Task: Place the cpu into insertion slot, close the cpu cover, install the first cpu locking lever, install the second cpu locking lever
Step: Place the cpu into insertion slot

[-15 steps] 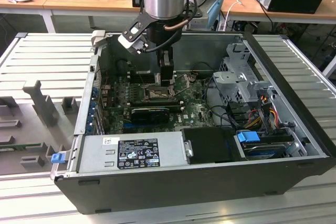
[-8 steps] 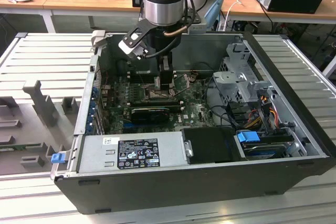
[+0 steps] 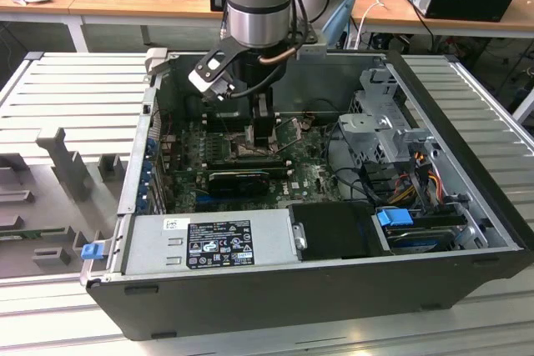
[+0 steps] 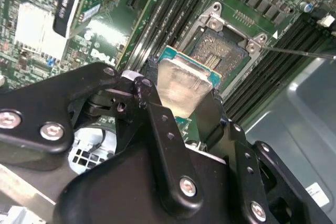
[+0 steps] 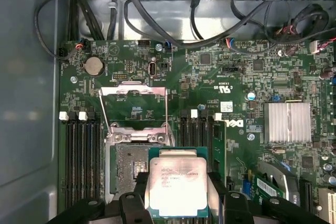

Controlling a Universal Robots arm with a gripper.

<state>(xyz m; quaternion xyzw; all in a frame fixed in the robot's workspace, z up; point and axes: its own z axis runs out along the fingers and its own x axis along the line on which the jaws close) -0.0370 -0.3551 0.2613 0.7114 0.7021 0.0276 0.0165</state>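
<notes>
My gripper (image 5: 177,195) is shut on the cpu (image 5: 176,186), a flat square chip with a dull metal top on a green edge, clamped between the black fingers (image 5: 216,182). In both wrist views the cpu hangs above the board, beside and partly over the insertion slot (image 5: 128,167). The slot's grey contact field (image 4: 220,48) lies bare. The silver cpu cover (image 5: 131,92) is swung open and lies beyond the slot. The cpu (image 4: 184,85) sits level between the fingers (image 4: 152,95). A thin wire lever (image 4: 299,52) sticks out past the slot. The exterior view shows the gripper (image 3: 250,127) lowered into the open computer case.
Black memory slots (image 5: 81,156) run on both sides of the insertion slot. A silver finned heatsink (image 5: 286,121) and an expansion card (image 3: 242,179) sit nearby. Cables (image 5: 157,24) hang along the case wall. The power supply (image 3: 213,239) and drive cage (image 3: 388,135) fill the case's other parts.
</notes>
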